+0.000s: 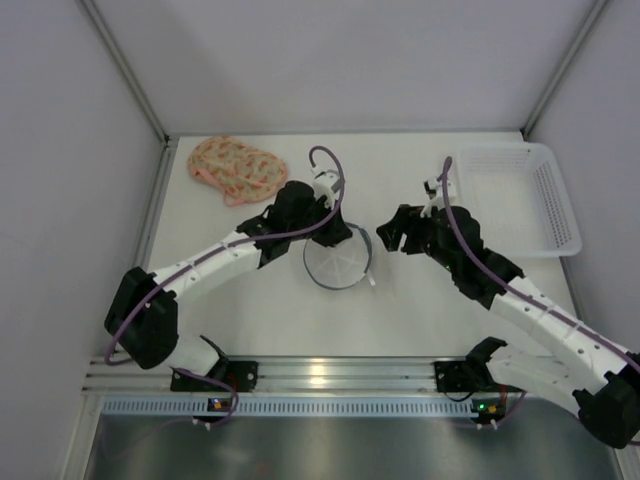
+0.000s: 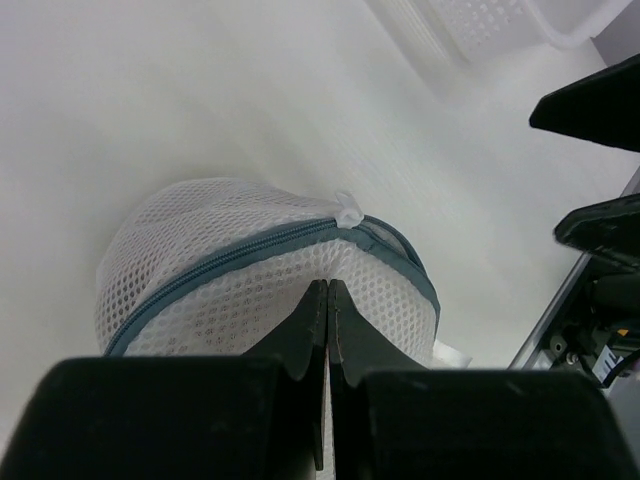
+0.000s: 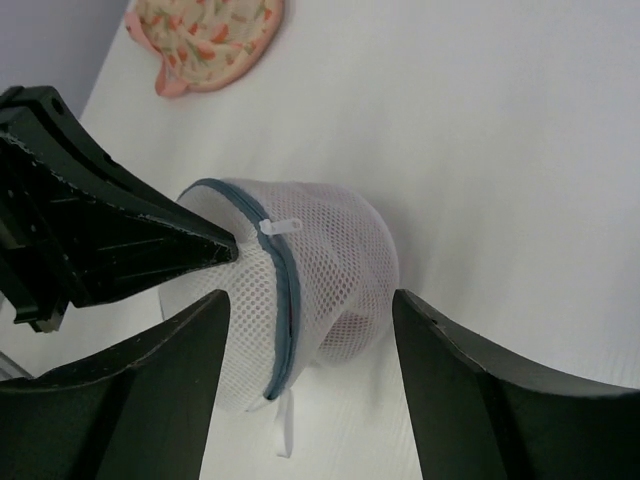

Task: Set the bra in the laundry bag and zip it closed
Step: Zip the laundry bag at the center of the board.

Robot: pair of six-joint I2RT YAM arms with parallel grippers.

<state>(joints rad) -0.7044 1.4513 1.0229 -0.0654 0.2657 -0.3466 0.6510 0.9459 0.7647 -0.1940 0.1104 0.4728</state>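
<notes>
The left gripper (image 2: 327, 290) pinches the bag (image 2: 200, 240) at its zipper edge. The right gripper (image 3: 308, 300) is spread just right of it. The bra (image 1: 237, 168) lies far left, and the bag's inside is hidden.

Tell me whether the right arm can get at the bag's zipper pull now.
Probably yes: the open right pincer faces the zipper pull with nothing between; the left pincer grips the bag beside it.

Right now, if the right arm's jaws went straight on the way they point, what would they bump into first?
Most likely the mesh laundry bag. It lies dead ahead, framed between the open right jaws. How near it is, is hard to judge from these views.
</notes>
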